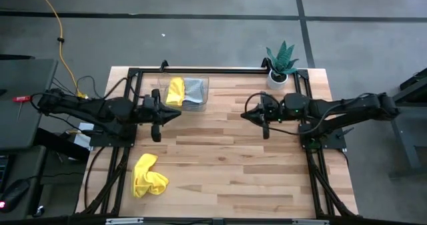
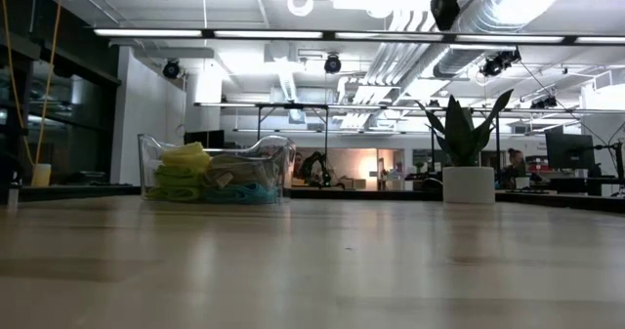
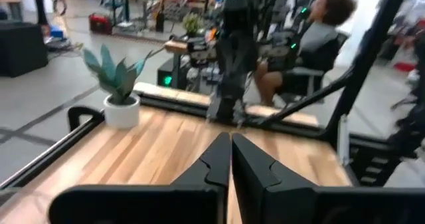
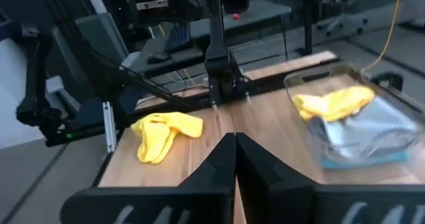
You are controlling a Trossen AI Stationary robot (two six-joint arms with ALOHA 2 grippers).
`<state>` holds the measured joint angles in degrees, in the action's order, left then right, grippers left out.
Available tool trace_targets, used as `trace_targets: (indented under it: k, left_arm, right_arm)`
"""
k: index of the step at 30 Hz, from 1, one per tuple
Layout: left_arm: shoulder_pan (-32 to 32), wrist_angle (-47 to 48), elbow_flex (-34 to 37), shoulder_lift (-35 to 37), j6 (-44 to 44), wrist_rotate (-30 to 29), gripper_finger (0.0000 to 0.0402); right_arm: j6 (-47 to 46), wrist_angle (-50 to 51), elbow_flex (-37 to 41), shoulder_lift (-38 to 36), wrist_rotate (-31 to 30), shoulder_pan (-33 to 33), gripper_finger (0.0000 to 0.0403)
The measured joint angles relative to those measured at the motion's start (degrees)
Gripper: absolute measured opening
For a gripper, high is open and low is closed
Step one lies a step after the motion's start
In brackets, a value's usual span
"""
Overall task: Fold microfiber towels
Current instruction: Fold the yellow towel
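Note:
One yellow microfiber towel lies crumpled on the table near its front left corner, also seen in the right wrist view. Another yellow towel rests beside folded grey and teal towels inside the clear tray at the far left. In the low view the tray holds a lime green towel too. My left gripper hangs shut above the table's left middle, holding nothing. My right gripper hangs shut right of the middle, holding nothing.
A potted plant in a white pot stands at the far right of the table. A black frame runs along the table's far edge and sides. A person sits beyond the table in the left wrist view.

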<state>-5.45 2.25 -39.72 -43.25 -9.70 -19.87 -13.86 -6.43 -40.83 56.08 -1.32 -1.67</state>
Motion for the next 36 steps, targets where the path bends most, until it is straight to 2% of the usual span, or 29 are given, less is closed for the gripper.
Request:
trace_targets:
  k: [3, 11, 14, 18, 22, 29, 33, 36]
  left_arm:
    - [0.00, 3.82, -0.56, -1.61, -1.93, -1.45, 0.0028]
    - [-0.11, 34.81, -11.77, -10.02, -7.08, -1.41, 0.0147]
    - [-1.13, 43.03, -12.88, -12.74, -12.20, 0.58, 0.0191]
    - [-3.24, 52.32, -12.59, -16.85, -22.96, 7.05, 0.0227]
    - [-6.54, 58.09, -12.55, -22.73, -34.72, 9.29, 0.0230]
    - [-13.62, 57.95, -12.55, -34.19, -49.34, 13.94, 0.0206]
    - [-17.79, 57.95, -12.55, -39.98, -54.92, 16.04, 0.0193]
    - [-18.42, 57.95, -12.55, -43.46, -56.98, 18.33, 0.0186]
  right_arm:
    - [-3.06, 0.18, 0.46, 0.04, 0.03, 0.00, 0.0000]
    - [-3.88, 0.62, 0.49, 0.25, 0.02, 0.00, 0.0000]
    - [-3.88, 0.62, 0.49, 0.27, 0.02, 0.00, 0.0000]
    - [-3.88, 1.15, 0.49, 0.27, 0.02, 0.02, 0.0000]
    - [-3.85, 1.35, 0.49, 0.27, -1.93, 0.02, 0.0000]
    - [-3.88, 3.24, 0.47, 0.30, -3.42, 0.13, 0.0000]
    - [-4.12, 4.88, 0.47, 0.31, -3.43, 0.13, 0.0000]
    - [-4.12, 5.27, 0.47, 0.32, -3.46, 0.13, 0.0000]
